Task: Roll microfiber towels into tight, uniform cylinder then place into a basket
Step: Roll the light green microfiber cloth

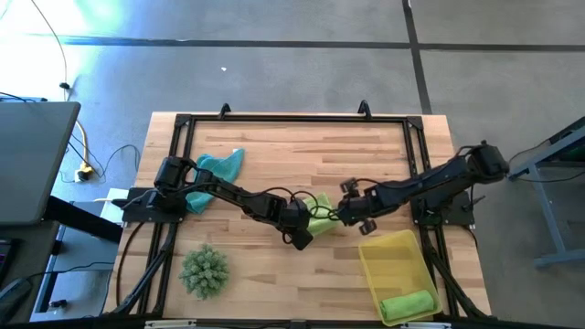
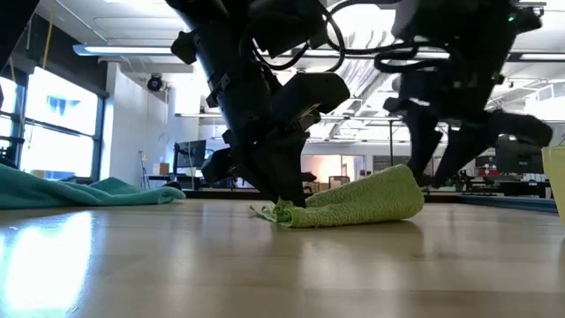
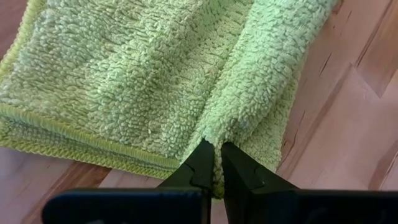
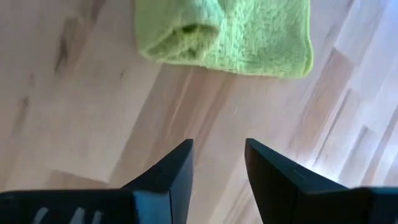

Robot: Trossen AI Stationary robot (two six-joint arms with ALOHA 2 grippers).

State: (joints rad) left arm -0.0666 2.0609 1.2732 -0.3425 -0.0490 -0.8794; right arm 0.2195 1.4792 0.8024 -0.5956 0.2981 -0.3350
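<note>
A pale yellow-green microfiber towel (image 1: 321,220) lies partly rolled on the middle of the wooden table, its thicker rolled side (image 2: 380,196) toward my right arm. My left gripper (image 3: 214,149) is shut on it at its near left end. My right gripper (image 4: 217,146) hangs open above bare wood just right of the towel, touching nothing. A teal towel (image 1: 216,172) lies loose at the far left. A rolled bright green towel (image 1: 409,304) lies in the near end of the yellow basket (image 1: 370,260). My left gripper pinches a raised fold of the towel (image 3: 217,127) at its hemmed edge between the two fingertips; more than one layer seems caught. The fingers slant steeply down from the table's left. The towel rests on the table, its pinched end (image 2: 281,210) bunched at the fingertips.
A spiky green plant-like ball (image 1: 203,271) sits near the front left. The black frame rail (image 1: 292,117) runs along the table's far edge and down both sides. Bare wood lies between the towel and the basket.
</note>
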